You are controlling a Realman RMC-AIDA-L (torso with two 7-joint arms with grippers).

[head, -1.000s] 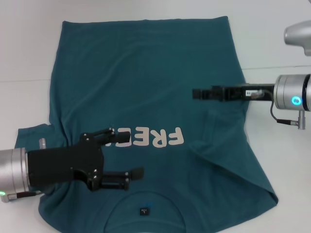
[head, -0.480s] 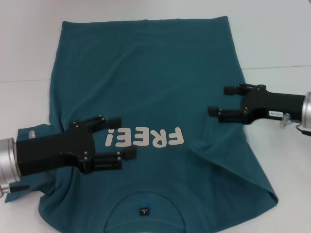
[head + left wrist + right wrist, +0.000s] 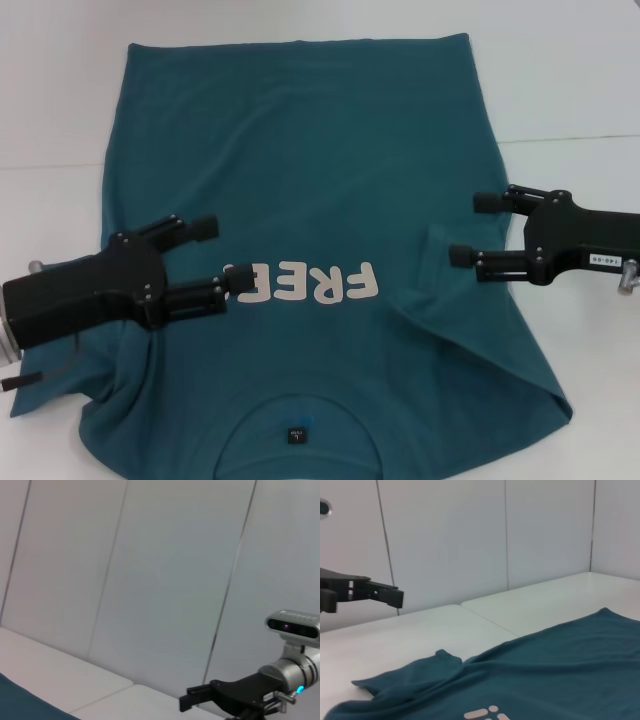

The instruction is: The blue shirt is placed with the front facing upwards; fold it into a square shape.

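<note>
White tabletop (image 3: 570,80) backed by pale wall panels (image 3: 450,540). On it lies the blue shirt (image 3: 300,170), front up, collar nearest the robot, hem at the far edge, with white chest lettering (image 3: 310,285) and a small dark neck label (image 3: 296,436) showing. The body is spread mostly flat; the sleeve on the robot's right appears turned inward over the body, though the creases make this hard to confirm, and the cloth on the left is bunched beneath the arm.

The left gripper (image 3: 225,255) hangs over the left chest area beside the lettering, fingers spread and holding nothing. The right gripper (image 3: 472,228) hangs over the shirt's right edge near the inward crease, likewise spread and empty.

Judged stage: early, between grasps; no square form is yet made. The next move likely calls for each gripper to descend to a side edge or shoulder and pinch a single layer without dragging the body.

The head view alone shows both grippers against the whole garment. The right wrist view shows the shirt at a low angle, its raised sleeve folds, and the left gripper farther off. The left wrist view shows mainly wall, a corner of cloth, and the right gripper.
</note>
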